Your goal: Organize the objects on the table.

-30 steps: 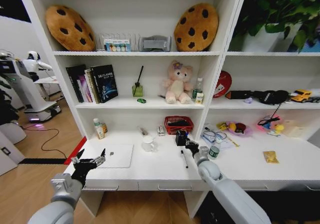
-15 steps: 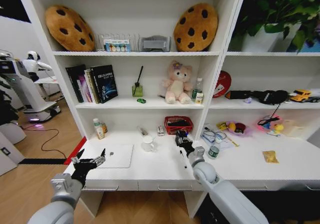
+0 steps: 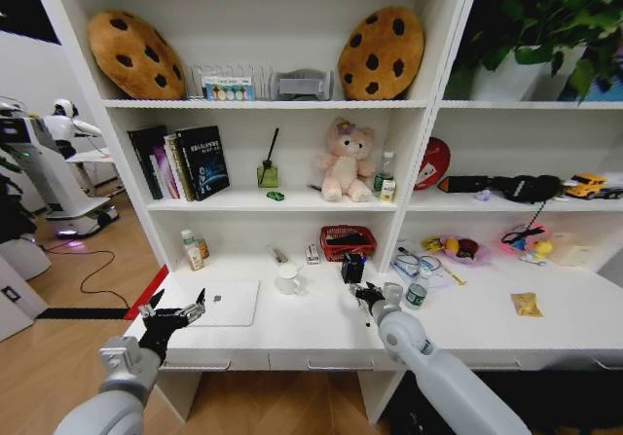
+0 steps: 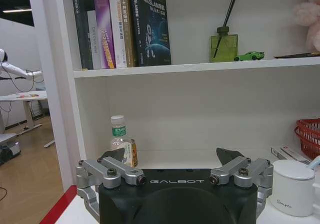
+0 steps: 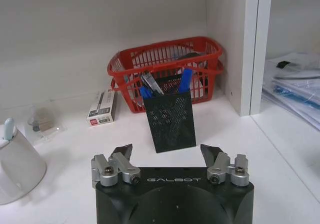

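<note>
2 claws are up over the desk [image 3: 321, 330], and both stand spread with nothing between their fingers. The right claw [image 5: 167, 153] hovers just short of the black mesh pen cup [image 5: 169, 120], its 2 dark fingertips parted wider than the cup and not touching it. That cup holds several pens, some with blue parts, and serves as the landmark here. Directly behind the cup, against the back wall, sits the red basket [image 5: 165, 58]. To one side of the cup, toward the white mug [image 3: 288, 278], a small flat box [image 5: 101, 106] lies on the desk by the basket's corner. On the cup's other side, past the white shelf upright, papers are stacked, and in the head view a small clear water bottle [image 3: 419, 286] stands there just beside the right arm. Farther along that side from the cup lies the flat yellow packet [image 3: 528, 305], alone on bare desk.

The thin silver laptop [image 3: 224, 302] lies closed and flat, well apart from the cup beyond the mug, near the desk's front edge. The left claw [image 3: 173, 310] hangs at the laptop's outer edge, over the desk's end. Its wrist view looks past its parted fingers at a small bottle with a green label [image 4: 120, 140] standing at the back of the desk. On the shelf above, the tiny green toy [image 4: 249, 56], a car, rests beside a green reed diffuser [image 4: 223, 44].
</note>
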Controlling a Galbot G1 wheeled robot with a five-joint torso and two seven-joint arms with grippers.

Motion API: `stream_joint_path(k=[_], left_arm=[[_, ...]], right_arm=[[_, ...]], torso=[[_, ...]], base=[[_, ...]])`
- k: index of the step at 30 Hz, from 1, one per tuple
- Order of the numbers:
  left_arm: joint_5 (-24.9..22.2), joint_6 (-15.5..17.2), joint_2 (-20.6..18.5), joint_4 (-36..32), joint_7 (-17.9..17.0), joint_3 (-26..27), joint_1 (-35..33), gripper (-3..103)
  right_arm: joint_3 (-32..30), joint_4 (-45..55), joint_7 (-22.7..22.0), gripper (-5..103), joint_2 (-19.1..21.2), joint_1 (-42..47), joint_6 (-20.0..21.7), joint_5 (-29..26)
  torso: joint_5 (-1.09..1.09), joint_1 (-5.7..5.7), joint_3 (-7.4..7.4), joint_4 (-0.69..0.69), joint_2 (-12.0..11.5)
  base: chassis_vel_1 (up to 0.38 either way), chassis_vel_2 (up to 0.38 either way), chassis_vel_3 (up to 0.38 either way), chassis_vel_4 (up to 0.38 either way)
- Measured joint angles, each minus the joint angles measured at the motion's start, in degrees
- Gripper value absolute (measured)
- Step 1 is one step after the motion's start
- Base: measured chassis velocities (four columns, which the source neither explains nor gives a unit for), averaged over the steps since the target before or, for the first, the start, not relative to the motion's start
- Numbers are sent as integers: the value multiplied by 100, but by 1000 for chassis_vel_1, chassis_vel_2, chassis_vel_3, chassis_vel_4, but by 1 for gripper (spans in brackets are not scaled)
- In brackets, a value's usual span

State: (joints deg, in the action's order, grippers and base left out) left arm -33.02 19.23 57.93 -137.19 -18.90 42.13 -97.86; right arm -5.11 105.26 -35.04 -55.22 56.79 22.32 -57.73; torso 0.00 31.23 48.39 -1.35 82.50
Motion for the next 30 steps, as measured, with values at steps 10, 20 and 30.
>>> stream_joint_path(k=[10,20,30], left_arm=[[0,0,0,0,0,0,0,100],[0,0,0,0,0,0,0,100],[0,0,0,0,0,0,0,100]], right_arm=[[148,-310,165,100,-61,-67,5,57],[420,-985,303,86,-136,-381,-65,139],[527,-1201,402,49,-178,-455,-75,163]], torso=[[0,0,0,1,0],[0,0,0,0,-1],[-1,0,0,0,0]], base=[[0,0,0,0],[0,0,0,0],[0,0,0,0]])
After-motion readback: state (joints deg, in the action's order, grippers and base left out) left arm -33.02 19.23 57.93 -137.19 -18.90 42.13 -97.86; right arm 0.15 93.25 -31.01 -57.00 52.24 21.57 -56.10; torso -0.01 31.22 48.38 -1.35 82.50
